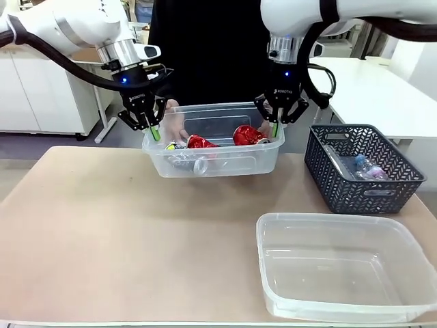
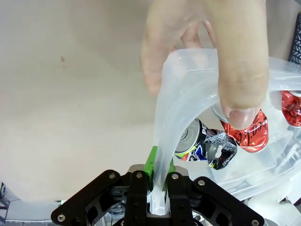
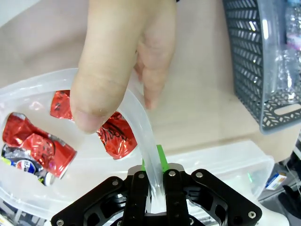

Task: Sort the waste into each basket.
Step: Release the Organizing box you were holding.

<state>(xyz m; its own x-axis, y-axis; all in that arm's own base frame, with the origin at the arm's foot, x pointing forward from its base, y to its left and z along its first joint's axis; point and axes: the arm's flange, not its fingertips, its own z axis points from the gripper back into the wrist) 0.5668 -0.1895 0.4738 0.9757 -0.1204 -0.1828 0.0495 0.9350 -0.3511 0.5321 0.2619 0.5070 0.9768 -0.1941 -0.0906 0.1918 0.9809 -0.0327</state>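
Front view: left pincer (image 1: 151, 130) is clenched on the left-end rim of the clear tub (image 1: 225, 164), at the far side of the tabletop (image 1: 102, 225). Right pincer (image 1: 275, 127) is clenched on the right-end rim. Can't tell if the tub rests on the tabletop or hangs just above it. Inside: crushed red cans (image 1: 244, 134) plus a blue-silver can (image 1: 179, 158). Person's hand (image 1: 174, 117) is on the rim just beside the left pincer. Near right: empty clear tub (image 1: 328, 216), flat on the tabletop. Far right: grey basket (image 1: 355, 188) w/ a bottle (image 1: 369, 169) in it.

Left wrist view: green pads (image 2: 151, 161) pinch the tub rim btwn them, and the rim is bowed. Person's hand (image 2: 207, 52) grips the same rim just past the pads, thumb inside the tub. Blue-silver can (image 2: 204, 141) and a red can (image 2: 247, 134) lie under the thumb.

Right wrist view: pads (image 3: 161, 157) are shut on the rim, same way. Person's other hand (image 3: 122, 52) holds the rim close by, thumb inside, fingers outside. Red cans (image 3: 35, 143) and a blue-silver can (image 3: 21, 165) lie in the tub. Grey basket (image 3: 249, 61) sits beyond, at top right.
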